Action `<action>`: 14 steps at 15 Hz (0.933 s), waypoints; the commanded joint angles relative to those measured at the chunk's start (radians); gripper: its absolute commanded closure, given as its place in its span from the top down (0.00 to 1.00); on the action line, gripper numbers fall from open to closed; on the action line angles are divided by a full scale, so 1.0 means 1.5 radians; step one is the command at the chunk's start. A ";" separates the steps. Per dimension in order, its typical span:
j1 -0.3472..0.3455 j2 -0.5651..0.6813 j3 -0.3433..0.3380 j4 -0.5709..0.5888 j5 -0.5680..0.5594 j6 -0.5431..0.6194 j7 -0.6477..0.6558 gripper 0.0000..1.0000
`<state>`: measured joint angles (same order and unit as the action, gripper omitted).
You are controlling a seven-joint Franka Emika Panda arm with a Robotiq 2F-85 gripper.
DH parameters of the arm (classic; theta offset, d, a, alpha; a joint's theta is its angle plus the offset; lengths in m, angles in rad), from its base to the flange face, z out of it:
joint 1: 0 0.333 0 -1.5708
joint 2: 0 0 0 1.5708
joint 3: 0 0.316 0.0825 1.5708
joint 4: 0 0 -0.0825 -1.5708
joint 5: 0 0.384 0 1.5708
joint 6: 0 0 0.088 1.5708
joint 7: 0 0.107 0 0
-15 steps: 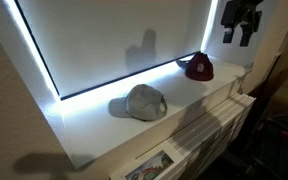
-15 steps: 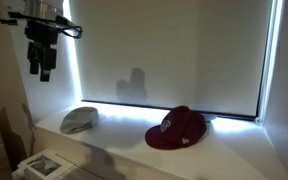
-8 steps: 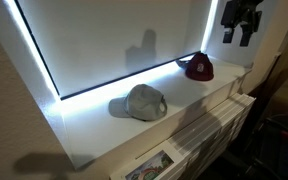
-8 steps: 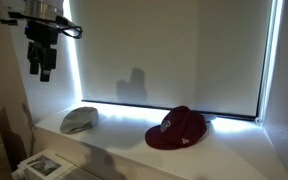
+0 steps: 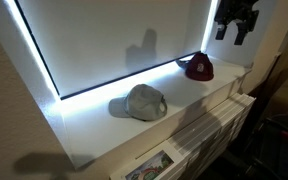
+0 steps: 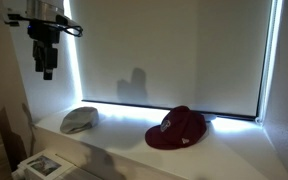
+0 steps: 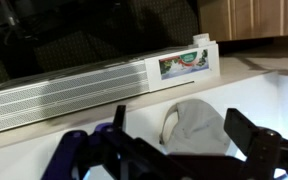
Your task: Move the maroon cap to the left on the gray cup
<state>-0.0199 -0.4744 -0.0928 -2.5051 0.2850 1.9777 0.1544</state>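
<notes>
Hangs high over the counter (image 6: 124, 142) with fingers (image 7: 256, 145) spread and empty, well off to one side of the gray cap (image 7: 196, 128), and probably needs a long sideways carry and descent toward the maroon cap (image 6: 179, 128), well apart from the fingers.

1. A pale roller blind (image 6: 174, 50) fills the window, with light glowing along its edges.
2. A white ledge (image 6: 124, 145) runs at the blind's six o'clock.
3. In the wrist view, a slatted radiator (image 7: 64, 95) has a picture-printed box (image 7: 182, 62) at its three o'clock.
</notes>
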 commanded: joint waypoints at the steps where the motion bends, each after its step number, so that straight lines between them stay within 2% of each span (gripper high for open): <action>1: -0.011 -0.012 0.009 -0.024 0.086 0.075 0.049 1.00; 7: -0.013 -0.027 0.017 -0.062 0.209 0.238 0.130 1.00; 11: -0.018 -0.035 0.050 -0.100 0.257 0.371 0.220 1.00; 12: -0.010 -0.015 0.030 -0.066 0.235 0.318 0.181 1.00; 14: -0.009 -0.017 0.042 -0.078 0.241 0.352 0.210 1.00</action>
<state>-0.0210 -0.5006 -0.0418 -2.6247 0.6405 2.5116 0.4743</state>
